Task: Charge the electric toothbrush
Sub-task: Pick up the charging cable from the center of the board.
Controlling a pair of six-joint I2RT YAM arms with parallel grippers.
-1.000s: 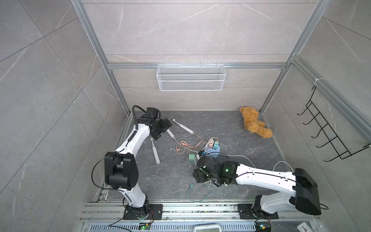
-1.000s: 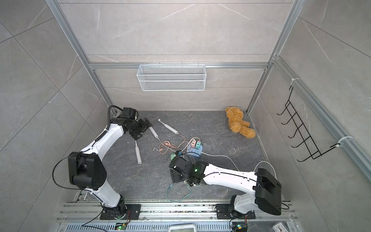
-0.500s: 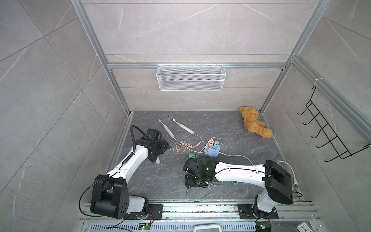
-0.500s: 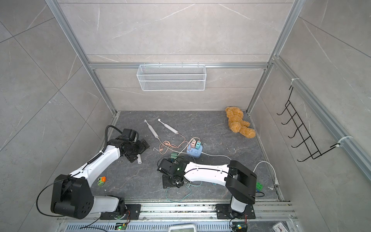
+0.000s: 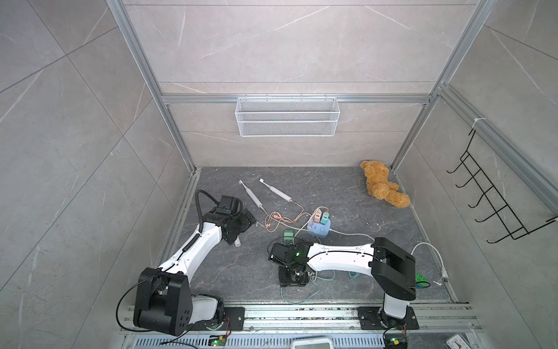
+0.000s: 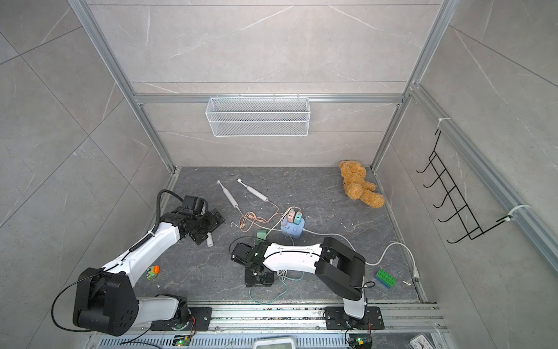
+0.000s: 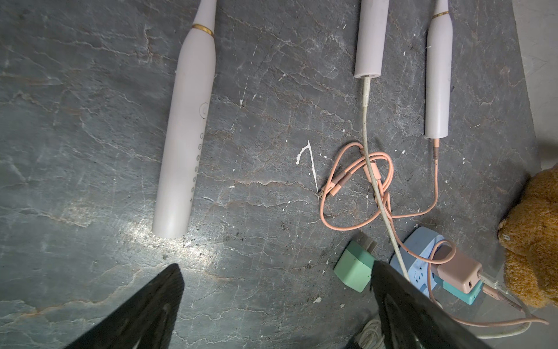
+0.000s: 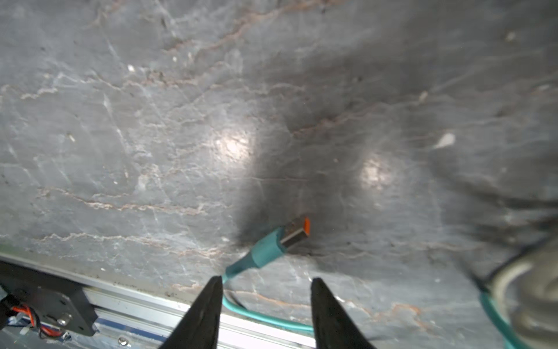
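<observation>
Two slim white electric toothbrushes (image 6: 230, 196) lie side by side at the back of the dark stone worktop (image 6: 332, 205), and a tangled pink cable (image 6: 250, 219) trails toward the pale blue power cube (image 6: 292, 230). The left end effector (image 6: 210, 229) sits over a third white toothbrush (image 6: 209, 240), and the right end effector (image 6: 259, 279) points down by a teal cable (image 6: 265, 300).

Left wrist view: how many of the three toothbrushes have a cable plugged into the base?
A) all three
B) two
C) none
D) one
B: the whitish cable enters the cropped toothbrush and the pink cable enters the slim toothbrush. The buttoned toothbrush has a bare base.
</observation>
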